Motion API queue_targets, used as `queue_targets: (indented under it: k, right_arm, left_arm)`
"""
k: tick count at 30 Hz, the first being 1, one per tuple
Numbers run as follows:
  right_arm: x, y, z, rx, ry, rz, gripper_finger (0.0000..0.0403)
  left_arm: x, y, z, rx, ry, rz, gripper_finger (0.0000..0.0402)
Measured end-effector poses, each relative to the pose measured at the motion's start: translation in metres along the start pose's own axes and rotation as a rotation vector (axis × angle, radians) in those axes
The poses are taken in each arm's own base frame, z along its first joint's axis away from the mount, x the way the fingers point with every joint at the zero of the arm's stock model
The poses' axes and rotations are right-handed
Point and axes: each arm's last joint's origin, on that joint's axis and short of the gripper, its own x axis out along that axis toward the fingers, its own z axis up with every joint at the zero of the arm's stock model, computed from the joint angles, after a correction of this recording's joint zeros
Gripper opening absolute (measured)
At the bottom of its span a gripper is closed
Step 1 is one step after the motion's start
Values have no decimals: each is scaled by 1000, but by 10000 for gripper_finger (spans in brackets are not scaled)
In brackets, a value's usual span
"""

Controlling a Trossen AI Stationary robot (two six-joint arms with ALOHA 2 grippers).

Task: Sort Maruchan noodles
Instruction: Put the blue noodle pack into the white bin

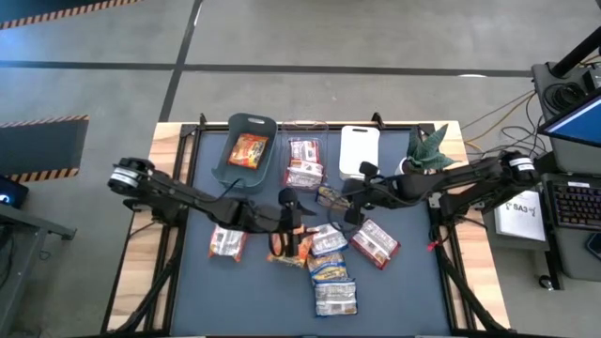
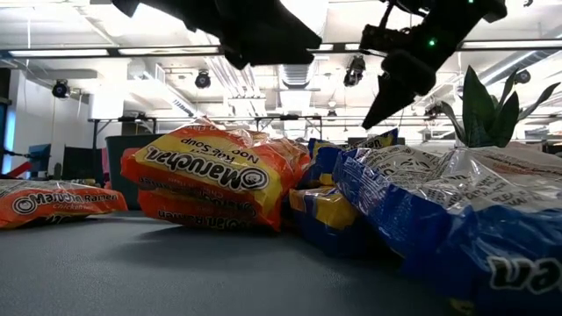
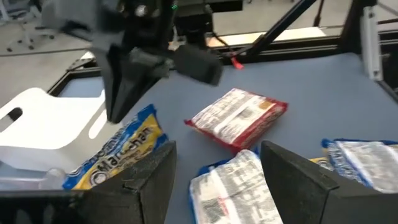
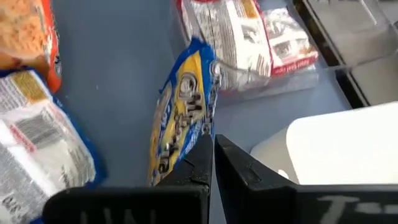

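Observation:
Several Maruchan noodle packets lie flat mid-table: orange ones [image 1: 225,242], yellow-and-blue ones [image 1: 331,272] and a red-and-white one [image 1: 376,242]. My right gripper [image 1: 346,200] is shut on nothing, beside one yellow-and-blue packet [image 4: 186,106], between the clear bin and the white bin. My left gripper [image 3: 217,186] is open and hovers over the pile, with a face-down yellow-and-blue packet [image 3: 230,186] below its gap, touching nothing. The teal bin [image 1: 247,131] holds an orange packet. The clear bin [image 1: 305,161] holds red-and-white packets. My right gripper does not have the yellow-and-blue packet between its two fingers [image 3: 121,93], which come from above, pointing down. The packet stands tilted and edge-on below them [image 3: 118,155]. Its lower end is hidden behind my left finger.
The white bin [image 1: 359,150] sits at the far edge right of the clear bin, close beside the tilted packet. A potted plant [image 1: 430,150] stands at the far right corner. Bare blue mat lies at the table's left and near sides.

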Motion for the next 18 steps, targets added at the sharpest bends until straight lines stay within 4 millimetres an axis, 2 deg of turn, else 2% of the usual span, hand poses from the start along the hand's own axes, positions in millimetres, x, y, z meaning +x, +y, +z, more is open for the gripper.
queue_targets:
  k: [6,9,12,18]
  right_arm:
    - [-22,-8,6,143,-78,48,12]
    - [-32,-12,8,194,-103,82,31]
    - [-33,-11,8,228,-96,135,70]
    - [-23,-7,8,250,-57,127,176]
  left_arm:
    - [-1,5,2,25,-6,12,215]
    - [-8,7,10,68,-36,13,215]
    - [-18,11,18,117,-52,11,215]
    - [-41,18,29,205,-37,8,215]
